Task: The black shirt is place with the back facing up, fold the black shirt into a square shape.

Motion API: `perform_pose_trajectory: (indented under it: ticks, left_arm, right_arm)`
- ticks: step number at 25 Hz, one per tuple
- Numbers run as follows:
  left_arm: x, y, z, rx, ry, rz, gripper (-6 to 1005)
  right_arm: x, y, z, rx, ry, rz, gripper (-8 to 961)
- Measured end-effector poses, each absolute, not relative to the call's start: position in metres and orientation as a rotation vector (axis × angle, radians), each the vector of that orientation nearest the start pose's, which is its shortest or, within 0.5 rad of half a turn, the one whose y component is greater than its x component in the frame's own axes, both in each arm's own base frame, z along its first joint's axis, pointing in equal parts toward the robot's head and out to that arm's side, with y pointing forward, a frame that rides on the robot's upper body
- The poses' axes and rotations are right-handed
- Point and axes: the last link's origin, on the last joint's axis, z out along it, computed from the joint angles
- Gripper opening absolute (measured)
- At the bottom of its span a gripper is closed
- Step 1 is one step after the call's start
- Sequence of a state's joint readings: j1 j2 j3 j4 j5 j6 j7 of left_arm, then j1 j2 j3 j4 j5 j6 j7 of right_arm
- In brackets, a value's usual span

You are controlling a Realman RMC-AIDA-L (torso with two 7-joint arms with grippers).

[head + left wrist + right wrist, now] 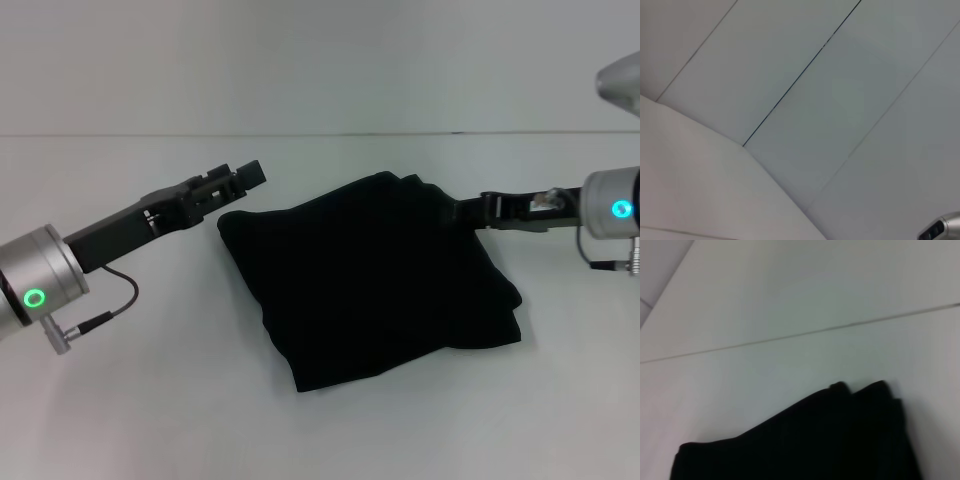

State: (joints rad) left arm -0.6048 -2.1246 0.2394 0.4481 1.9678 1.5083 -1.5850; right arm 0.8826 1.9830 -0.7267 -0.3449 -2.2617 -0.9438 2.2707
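Already the black shirt (370,280) lies mid-table (150,400) as a rough square, folding seemingly finished; left gripper (240,178) hovers just beside it, right gripper (470,212) at its edge, grips untellable

White tabletop (330,430), pale plain wall (300,60) behind, soft even light

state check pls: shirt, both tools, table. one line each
black shirt: folded into a rough, slightly skewed square, layers stacked, lying flat on the table.
left tool: raised beside the shirt's far left corner, apart from it, holding nothing.
right tool: low at the shirt's far right corner, at the fabric edge; grip unclear.
table: white, bears the shirt.
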Motion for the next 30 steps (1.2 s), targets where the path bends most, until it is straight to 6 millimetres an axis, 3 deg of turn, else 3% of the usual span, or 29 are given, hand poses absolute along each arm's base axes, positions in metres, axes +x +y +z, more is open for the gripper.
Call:
perform_pose_trajectory:
  ticks: [3,8,16,25,30]
  left_arm:
    - [-0.261,0.351,0.002,-2.224,-1.171,-1.222,820]
    - [-0.261,0.353,0.002,-2.242,-1.169,-1.192,819]
    - [-0.262,0.354,0.000,-2.240,-1.178,-1.181,817]
    - [-0.260,0.355,-0.001,-2.241,-1.198,-1.184,820]
    - [-0.260,0.355,-0.001,-2.241,-1.197,-1.184,823]
  right_arm:
    - [0.244,0.437,-0.026,-2.182,1.550,0.356,640]
    - [0.245,0.437,-0.030,-2.164,1.549,0.360,436]
    - [0.254,0.441,-0.015,-2.113,1.548,0.386,448]
    - [0.256,0.438,-0.017,-2.129,1.531,0.373,445]
    - [0.256,0.438,-0.015,-2.126,1.543,0.378,507]
